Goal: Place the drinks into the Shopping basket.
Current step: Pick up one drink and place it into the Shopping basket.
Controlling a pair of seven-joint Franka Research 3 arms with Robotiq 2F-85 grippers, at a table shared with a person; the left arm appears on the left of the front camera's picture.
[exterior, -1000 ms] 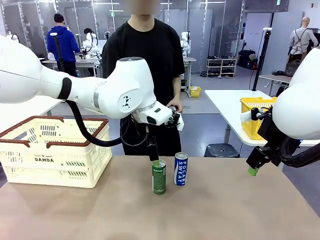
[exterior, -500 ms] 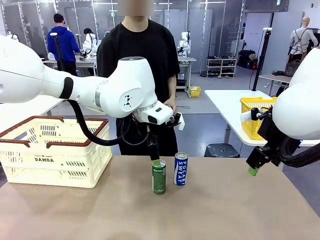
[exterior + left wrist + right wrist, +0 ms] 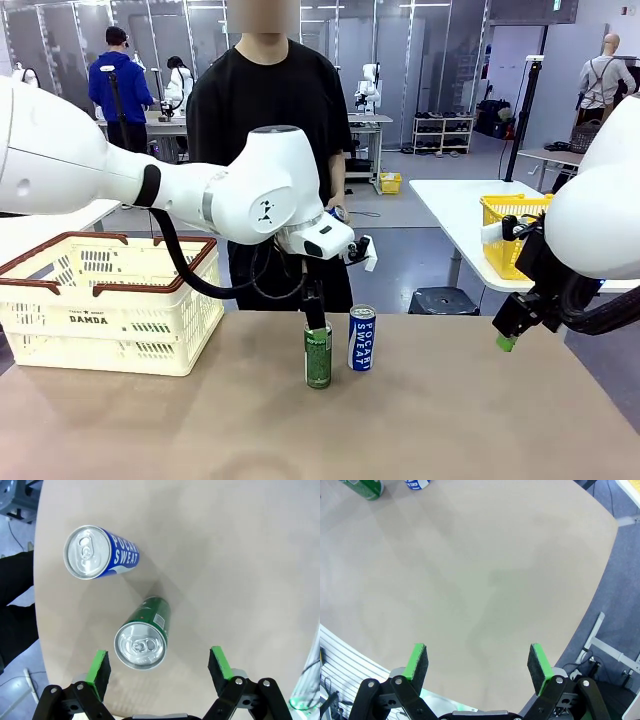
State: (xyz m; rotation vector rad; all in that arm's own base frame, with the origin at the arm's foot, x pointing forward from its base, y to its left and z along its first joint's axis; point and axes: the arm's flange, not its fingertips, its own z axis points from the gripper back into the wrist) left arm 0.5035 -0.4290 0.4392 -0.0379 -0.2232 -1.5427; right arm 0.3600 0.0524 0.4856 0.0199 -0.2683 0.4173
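A green can [image 3: 318, 355] and a blue "Pocari Sweat" can [image 3: 361, 338] stand upright side by side mid-table. My left gripper [image 3: 315, 308] hangs just above the green can, pointing down. In the left wrist view the left gripper [image 3: 160, 669] is open, with the green can's silver top [image 3: 140, 646] below and between the fingers, nearer one pad [image 3: 99, 670]. The blue can [image 3: 95, 552] stands farther off. The Shopping basket [image 3: 45, 320], cream with a dark red rim, sits at the table's left. My right gripper [image 3: 508, 338] hovers open over the table's right part, holding nothing [image 3: 480, 665].
A person in a black shirt [image 3: 265, 110] stands at the far side, behind the cans. A yellow mesh basket [image 3: 508, 228] sits on a white table at the right. The tan tabletop [image 3: 485, 570] is bare under the right gripper.
My left arm has shifted slightly right, bringing its gripper over the green can. The person has stepped a little left. The right arm has not moved.
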